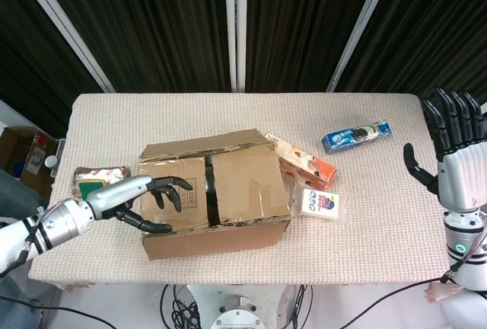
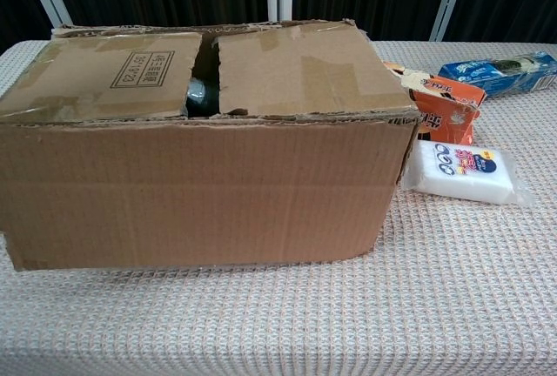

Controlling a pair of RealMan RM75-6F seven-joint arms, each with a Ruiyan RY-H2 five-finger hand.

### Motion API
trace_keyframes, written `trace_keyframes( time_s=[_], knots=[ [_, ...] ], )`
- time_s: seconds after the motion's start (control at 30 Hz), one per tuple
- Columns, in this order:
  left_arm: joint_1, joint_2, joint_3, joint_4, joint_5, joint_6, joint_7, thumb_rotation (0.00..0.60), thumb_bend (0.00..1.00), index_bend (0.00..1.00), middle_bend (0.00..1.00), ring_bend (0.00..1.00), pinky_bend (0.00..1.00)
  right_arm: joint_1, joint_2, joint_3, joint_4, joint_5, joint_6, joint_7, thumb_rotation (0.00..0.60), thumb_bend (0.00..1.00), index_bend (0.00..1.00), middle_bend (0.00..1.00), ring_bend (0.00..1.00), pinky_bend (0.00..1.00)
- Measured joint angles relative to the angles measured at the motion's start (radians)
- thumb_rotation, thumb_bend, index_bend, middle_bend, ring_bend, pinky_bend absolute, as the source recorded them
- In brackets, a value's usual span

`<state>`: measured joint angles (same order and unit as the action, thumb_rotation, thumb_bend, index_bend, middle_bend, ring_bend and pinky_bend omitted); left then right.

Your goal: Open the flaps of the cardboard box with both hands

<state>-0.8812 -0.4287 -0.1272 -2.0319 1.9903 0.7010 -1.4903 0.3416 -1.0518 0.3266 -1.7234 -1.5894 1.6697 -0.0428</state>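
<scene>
The brown corrugated cardboard box point(image 1: 217, 199) sits at frame centre; the left hand point(image 1: 156, 199), fingers spread, hovers over its left inner flap point(image 1: 173, 192); the right hand point(image 1: 450, 150) at the right edge is spread, holding nothing.

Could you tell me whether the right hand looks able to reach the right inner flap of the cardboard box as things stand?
Probably yes. The right hand is raised, holding nothing, at the table's right edge, and only low packets, the white packet and orange carton, lie between it and the right inner flap of the cardboard box.
</scene>
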Motion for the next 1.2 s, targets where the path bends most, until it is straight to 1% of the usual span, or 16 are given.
trace_keyframes(
  time_s=[0.07, 0.17, 0.2, 0.27, 0.3, 0.37, 0.4, 0.47, 0.5, 0.53, 0.63, 0.7, 0.8, 0.9, 1.03, 1.2],
  knots=[
    [0.017, -0.012, -0.008, -0.006, -0.056, 0.003, 0.114, 0.279, 0.01, 0.19, 0.30, 0.23, 0.33, 0.000, 0.000, -0.001, 0.000, 0.001, -0.002, -0.004, 0.600, 0.37, 0.00, 0.00, 0.00, 0.00],
    [0.047, -0.042, -0.022, -0.015, -0.154, 0.017, 0.335, 0.296, 0.03, 0.19, 0.27, 0.20, 0.30, 0.000, -0.003, -0.003, -0.001, 0.001, -0.005, -0.009, 0.600, 0.37, 0.00, 0.00, 0.00, 0.00],
    [0.059, -0.058, -0.027, -0.018, -0.194, 0.025, 0.432, 0.301, 0.03, 0.19, 0.27, 0.19, 0.29, -0.001, -0.004, -0.004, -0.001, 0.002, -0.007, -0.010, 0.600, 0.37, 0.00, 0.00, 0.00, 0.00],
    [0.074, -0.089, -0.034, -0.021, -0.256, 0.039, 0.583, 0.309, 0.03, 0.19, 0.27, 0.18, 0.28, -0.001, -0.004, -0.006, -0.001, 0.003, -0.010, -0.012, 0.600, 0.37, 0.00, 0.00, 0.00, 0.00],
    [0.082, -0.114, -0.039, -0.023, -0.297, 0.048, 0.683, 0.312, 0.03, 0.19, 0.27, 0.18, 0.27, -0.001, -0.005, -0.007, -0.002, 0.003, -0.010, -0.013, 0.600, 0.37, 0.00, 0.00, 0.00, 0.00],
    [0.092, -0.160, -0.046, -0.021, -0.356, 0.065, 0.830, 0.318, 0.02, 0.19, 0.27, 0.18, 0.27, -0.003, -0.006, -0.009, -0.002, 0.003, -0.012, -0.014, 0.600, 0.37, 0.00, 0.00, 0.00, 0.00],
    [0.097, -0.198, -0.050, -0.016, -0.390, 0.077, 0.923, 0.323, 0.02, 0.19, 0.27, 0.18, 0.26, -0.003, -0.006, -0.010, -0.001, 0.004, -0.013, -0.015, 0.600, 0.37, 0.00, 0.00, 0.00, 0.00],
    [0.102, -0.268, -0.055, -0.002, -0.434, 0.097, 1.049, 0.329, 0.01, 0.21, 0.28, 0.18, 0.26, -0.005, -0.008, -0.012, 0.000, 0.006, -0.015, -0.014, 0.600, 0.37, 0.00, 0.00, 0.00, 0.00],
    [0.102, -0.322, -0.059, 0.013, -0.456, 0.110, 1.118, 0.331, 0.01, 0.23, 0.28, 0.18, 0.26, -0.005, -0.008, -0.013, 0.001, 0.007, -0.016, -0.012, 0.600, 0.37, 0.00, 0.00, 0.00, 0.00],
    [0.102, -0.364, -0.061, 0.026, -0.470, 0.118, 1.159, 0.330, 0.01, 0.23, 0.29, 0.18, 0.26, -0.007, -0.008, -0.014, 0.002, 0.008, -0.016, -0.010, 0.600, 0.37, 0.00, 0.00, 0.00, 0.00],
    [0.090, -0.493, -0.066, 0.087, -0.500, 0.132, 1.249, 0.333, 0.01, 0.26, 0.31, 0.18, 0.26, -0.011, -0.005, -0.014, 0.005, 0.008, -0.012, -0.002, 0.600, 0.37, 0.00, 0.00, 0.00, 0.00],
    [0.070, -0.554, -0.067, 0.139, -0.504, 0.129, 1.281, 0.336, 0.00, 0.27, 0.32, 0.18, 0.25, -0.014, -0.001, -0.012, 0.006, 0.009, -0.009, 0.001, 0.600, 0.37, 0.00, 0.00, 0.00, 0.00],
    [0.032, -0.613, -0.065, 0.204, -0.489, 0.113, 1.305, 0.335, 0.00, 0.28, 0.33, 0.18, 0.25, -0.019, 0.007, -0.010, 0.007, 0.012, -0.005, 0.007, 0.600, 0.37, 0.00, 0.00, 0.00, 0.00],
    [0.006, -0.641, -0.060, 0.244, -0.456, 0.103, 1.319, 0.334, 0.00, 0.30, 0.35, 0.18, 0.25, -0.022, 0.009, -0.008, 0.012, 0.018, -0.004, 0.015, 0.600, 0.37, 0.00, 0.00, 0.00, 0.00],
    [-0.017, -0.647, -0.042, 0.269, -0.412, 0.089, 1.338, 0.332, 0.00, 0.30, 0.40, 0.18, 0.24, -0.024, 0.008, -0.007, 0.024, 0.025, -0.005, 0.033, 0.600, 0.37, 0.00, 0.00, 0.00, 0.00],
    [-0.027, -0.651, -0.023, 0.285, -0.380, 0.100, 1.323, 0.332, 0.00, 0.30, 0.40, 0.16, 0.24, -0.024, 0.002, -0.006, 0.038, 0.033, -0.009, 0.055, 0.600, 0.37, 0.00, 0.00, 0.00, 0.00]
  ],
)
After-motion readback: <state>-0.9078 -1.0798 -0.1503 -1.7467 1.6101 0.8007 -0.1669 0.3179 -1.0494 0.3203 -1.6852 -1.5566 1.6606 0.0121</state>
